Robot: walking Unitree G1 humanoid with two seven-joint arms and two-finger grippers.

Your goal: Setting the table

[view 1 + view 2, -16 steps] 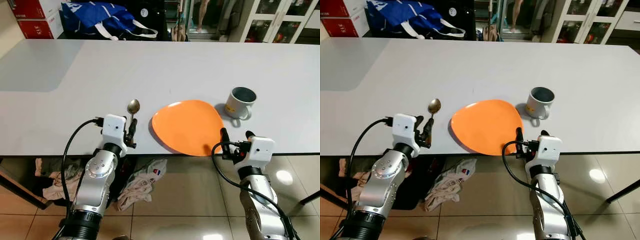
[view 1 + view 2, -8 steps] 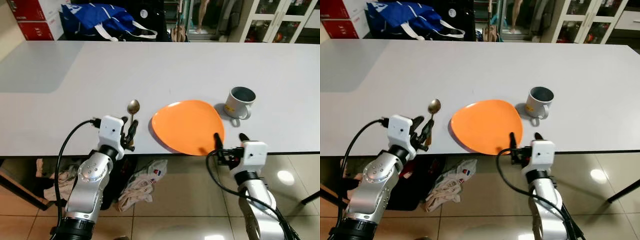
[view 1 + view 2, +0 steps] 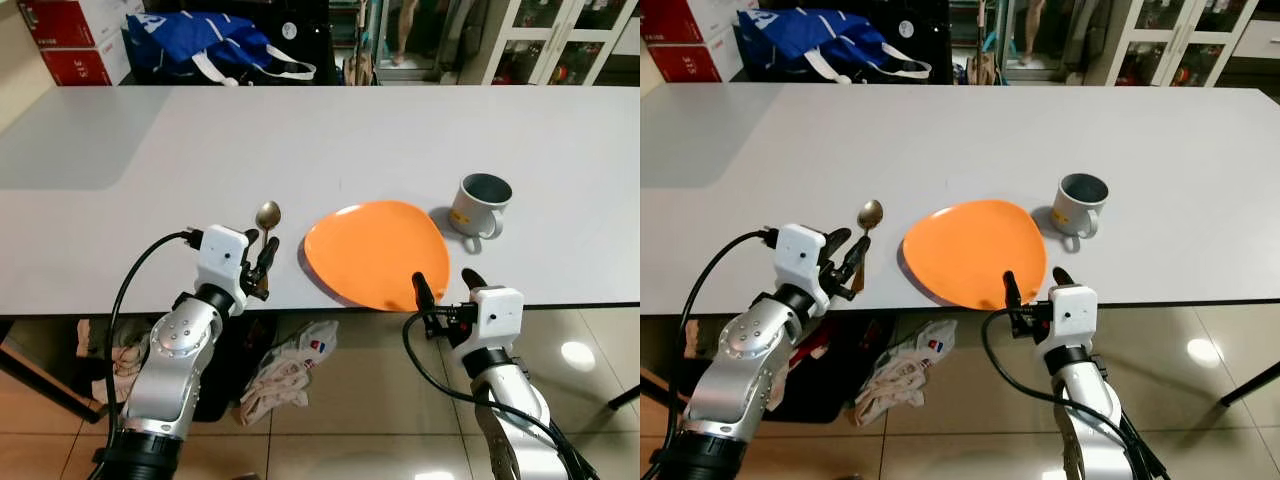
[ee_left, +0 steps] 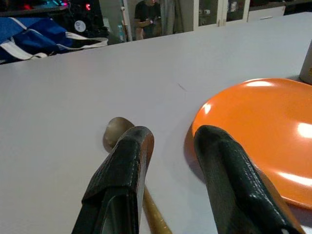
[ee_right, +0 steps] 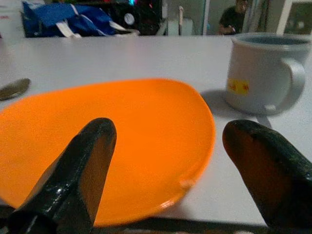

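On your table (image 3: 150, 130), the spoon (image 3: 265, 218) lies left of the plate (image 3: 375, 252). The mug (image 3: 478, 206) stands right of the plate, slightly behind. A bag (image 3: 205, 42) sits beyond the far edge.

Most of the white table (image 3: 300, 140) lies bare behind the 3 things near its front edge. The spoon (image 3: 266, 216) sits just left of the orange plate (image 3: 375, 252), a narrow strip of tabletop between them. The grey mug (image 3: 480, 205) stands close off the plate's right rear. A blue bag (image 3: 205, 40) lies past the far edge.
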